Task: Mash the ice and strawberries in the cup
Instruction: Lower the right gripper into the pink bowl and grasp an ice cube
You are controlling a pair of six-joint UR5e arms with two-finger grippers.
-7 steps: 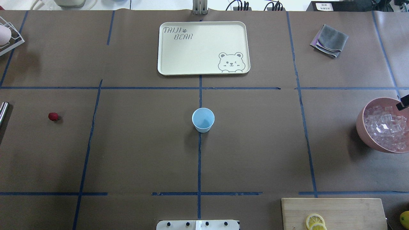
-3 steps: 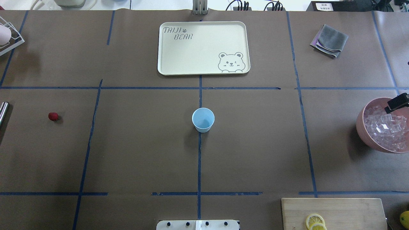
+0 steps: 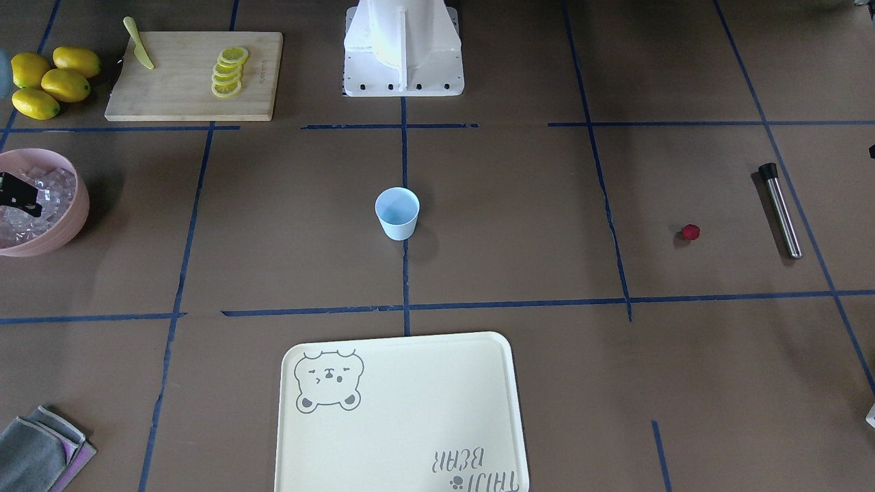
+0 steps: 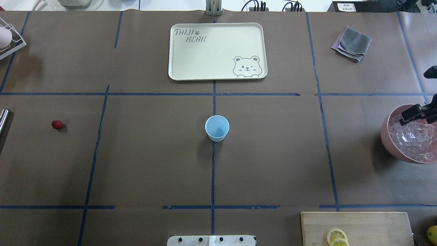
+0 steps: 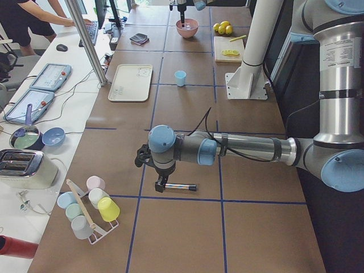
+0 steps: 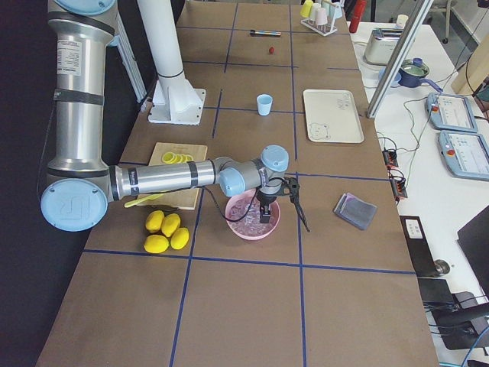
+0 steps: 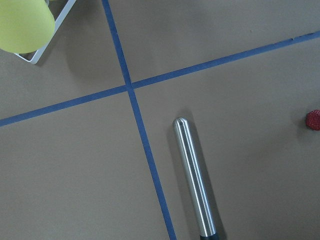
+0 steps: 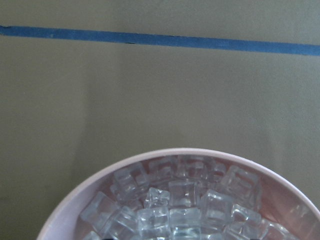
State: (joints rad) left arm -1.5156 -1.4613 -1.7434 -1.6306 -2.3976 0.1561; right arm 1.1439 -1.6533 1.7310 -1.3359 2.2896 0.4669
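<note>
1. Left gripper (image 5: pixel 161 185): at the left end of the table, pointing down high above a steel rod (image 3: pixel 781 212) with a black cap, which lies flat on the table. Only the side view shows more than a tip of this gripper, so I cannot tell whether its fingers are spread or closed.
2. Wire rack (image 5: pixel 85 210): far-left corner, carrying upturned pastel cups.
3. Strawberry (image 4: pixel 57 124): one small red piece on the bare table, just right of the rod and not touching it. It lies well left of the cup.
4. Cup (image 4: pixel 217 128): pale blue, upright, at the table centre on the blue tape line. Its inner floor shows plain blue.
5. Tray (image 4: pixel 211 58): cream with a bear drawing, lying flat beyond the cup on the far side, clear of it.
6. Grey cloth (image 4: pixel 352 43): folded, far right.
7. Right gripper (image 4: pixel 413 97): over the far part of the pink bowl (image 4: pixel 387 140) at the right edge. The jaws stand wide apart and grip nothing. One finger (image 4: pixel 414 114) hangs over the ice, and the other is over the bowl too.
8. Ice (image 4: pixel 413 136): clear cubes heaped in the pink bowl, well right of the cup.
9. Cutting board (image 4: pixel 368 225): near right, with lemon slices (image 4: pixel 337 236) and a yellow knife (image 3: pixel 139 43) on it. Whole lemons (image 3: pixel 51 78) lie on the table just beyond its right end.
</note>
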